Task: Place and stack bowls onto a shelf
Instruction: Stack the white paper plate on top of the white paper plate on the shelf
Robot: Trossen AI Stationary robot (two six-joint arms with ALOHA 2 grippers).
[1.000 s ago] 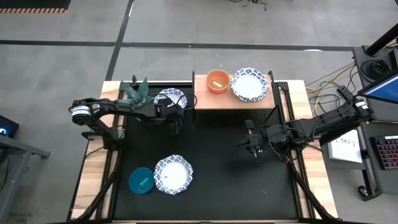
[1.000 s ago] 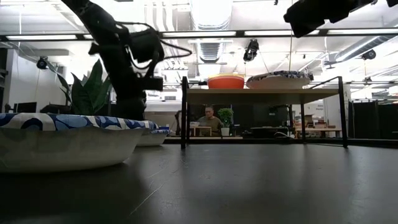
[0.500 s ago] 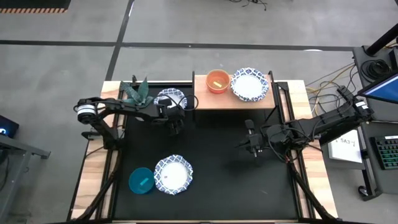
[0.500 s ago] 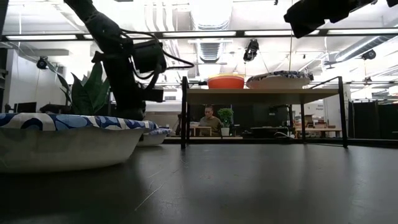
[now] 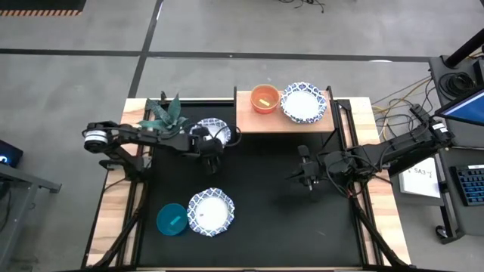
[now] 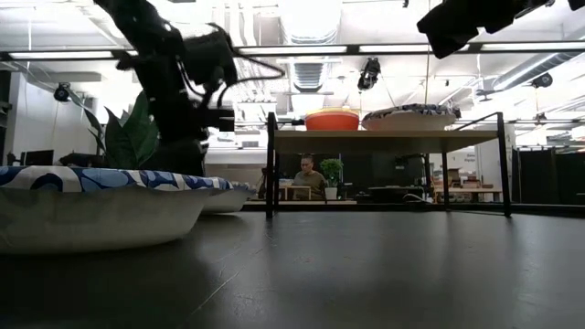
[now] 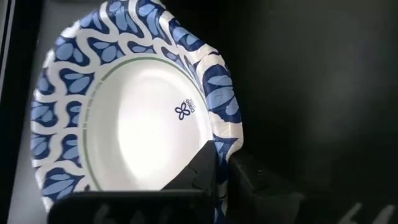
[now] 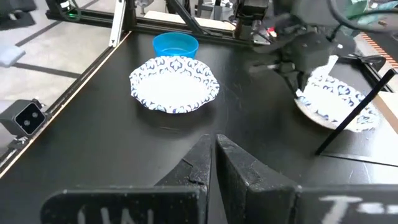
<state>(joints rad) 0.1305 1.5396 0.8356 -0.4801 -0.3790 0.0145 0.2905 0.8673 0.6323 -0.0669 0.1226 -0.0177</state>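
Note:
A white bowl with a blue patterned rim (image 5: 208, 128) sits at the table's far left, beside the shelf (image 5: 283, 119). My left gripper (image 5: 212, 150) is shut on the near side of its rim. On the shelf rest an orange-red bowl (image 5: 264, 98) and another patterned bowl (image 5: 304, 103). A third patterned bowl (image 5: 210, 212) and a teal bowl (image 5: 172, 219) stand near the front left edge. My right gripper (image 5: 296, 175) hovers shut over the table's middle right, holding nothing. My left gripper pinches the bowl's scalloped rim (image 7: 219, 127) on its near side, one finger (image 7: 200, 167) inside the bowl and the other (image 7: 252, 175) outside. The fingers come from above, pointing down. The rim is bent in beside them. The bowl's far part (image 8: 348, 112) seems to lie on the table.
A potted green spiky plant (image 5: 162, 113) stands just left of the held bowl. The shelf's dark legs (image 6: 271, 164) rise close to its right. Bare black tabletop (image 5: 272, 219) lies between the arms and toward the near right.
My left gripper has shut on the near rim of the patterned bowl and has taken hold of it. The bowl has shifted slightly toward the near edge with it. My right arm has kept still.

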